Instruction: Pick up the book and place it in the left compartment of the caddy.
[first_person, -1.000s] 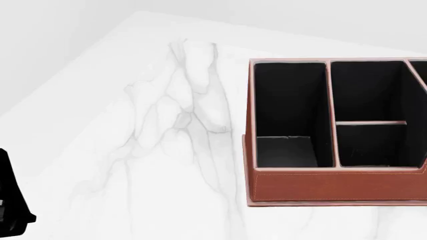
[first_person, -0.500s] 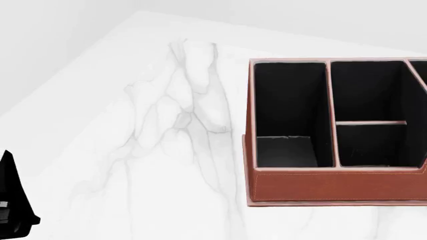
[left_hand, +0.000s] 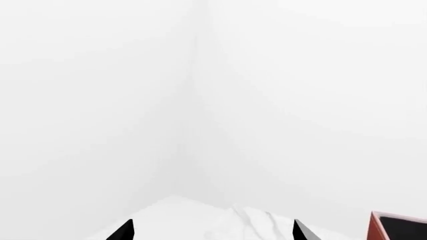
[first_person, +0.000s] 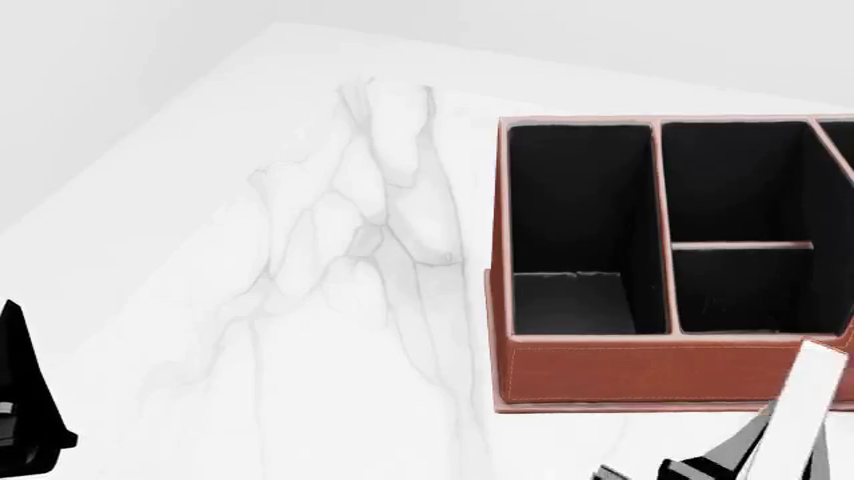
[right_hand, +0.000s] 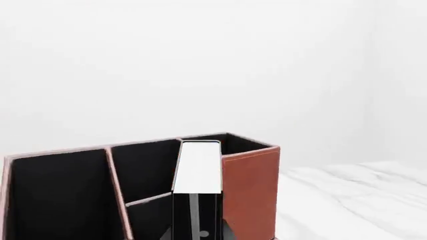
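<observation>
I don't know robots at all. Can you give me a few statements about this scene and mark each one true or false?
1. The book lies inside the caddy. False: the right gripper holds it outside the caddy.
2. The left compartment is empty. True.
3. The left gripper has its jaws apart and holds nothing. True.
4. The caddy is tipped on its side. False: it stands upright on the table, with its openings facing up.

White marble table (first_person: 334, 250) w/ plain white walls (left_hand: 100, 100).
</observation>
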